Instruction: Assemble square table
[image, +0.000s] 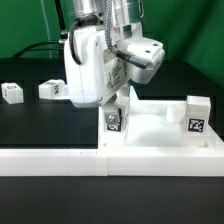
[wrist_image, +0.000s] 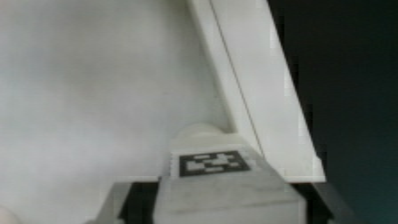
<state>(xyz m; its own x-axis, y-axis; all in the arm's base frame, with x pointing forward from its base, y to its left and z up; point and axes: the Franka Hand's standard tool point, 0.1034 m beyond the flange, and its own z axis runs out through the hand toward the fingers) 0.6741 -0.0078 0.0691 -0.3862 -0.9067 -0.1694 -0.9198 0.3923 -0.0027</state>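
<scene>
We see the gripper (image: 113, 112) clamped on a tagged leg (image: 113, 123) at a corner of the white tabletop (image: 155, 128).
In the wrist view its fingers (wrist_image: 128, 205) press both sides of that leg, which stands upright just beside the raised rim (wrist_image: 249, 90). A second leg (image: 197, 115) stands at the tabletop's side on the exterior view's right. A third leg (image: 52, 89) and a fourth leg (image: 12, 92) lie well apart from it on the black table (image: 30, 125).
</scene>
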